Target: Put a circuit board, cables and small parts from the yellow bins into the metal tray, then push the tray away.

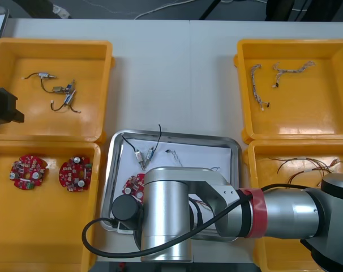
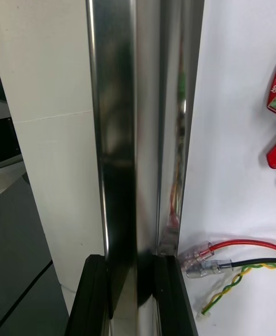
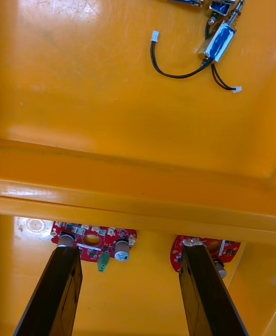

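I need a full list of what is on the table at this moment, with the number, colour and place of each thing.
table: one, light, under everything
yellow bins: four, yellow, two at each side
metal tray: one, shiny rim, white inside, between the bins
circuit boards: three, red; two in near left bin, one in tray
small metal parts: three, silver and blue, far left bin; at least two more in tray
twisted cables: two, pale, far right bin
thin cables: a bunch, red and dark, near right bin
black cable: one, in tray
red cable: one, in tray beside right gripper
left gripper: black, open, above left bins
right gripper: black, shut on tray's rim
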Tool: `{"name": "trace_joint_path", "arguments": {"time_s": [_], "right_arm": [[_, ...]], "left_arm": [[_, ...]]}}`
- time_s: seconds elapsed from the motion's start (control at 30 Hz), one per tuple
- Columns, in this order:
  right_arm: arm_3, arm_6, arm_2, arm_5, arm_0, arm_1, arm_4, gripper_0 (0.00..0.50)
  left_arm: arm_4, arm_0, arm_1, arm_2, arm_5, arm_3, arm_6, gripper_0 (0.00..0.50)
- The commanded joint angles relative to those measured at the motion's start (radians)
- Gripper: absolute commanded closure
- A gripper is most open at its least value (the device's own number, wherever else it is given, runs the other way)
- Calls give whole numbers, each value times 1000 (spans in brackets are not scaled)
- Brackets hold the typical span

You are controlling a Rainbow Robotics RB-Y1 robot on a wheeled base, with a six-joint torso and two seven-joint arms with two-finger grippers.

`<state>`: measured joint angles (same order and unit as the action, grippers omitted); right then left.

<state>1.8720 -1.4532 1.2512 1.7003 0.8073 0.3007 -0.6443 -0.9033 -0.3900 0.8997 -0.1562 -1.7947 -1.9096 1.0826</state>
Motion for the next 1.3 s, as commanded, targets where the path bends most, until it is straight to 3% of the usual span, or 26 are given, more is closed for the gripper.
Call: {"name": "trace_joint_path", "arguments": {"time_s": [0.03, 0.37, 1.3], "right_arm": [[12, 11, 17, 7, 56, 14, -26, 496], [-54, 8, 17, -5, 156, 17, -75, 496], [-57, -4, 17, -68, 325, 107, 29, 500]], "left_arm": [[4, 20, 42, -29, 8, -28, 111, 0], [4, 20, 42, -29, 8, -28, 111, 0], [4, 20, 42, -29, 8, -28, 111, 0]]}}
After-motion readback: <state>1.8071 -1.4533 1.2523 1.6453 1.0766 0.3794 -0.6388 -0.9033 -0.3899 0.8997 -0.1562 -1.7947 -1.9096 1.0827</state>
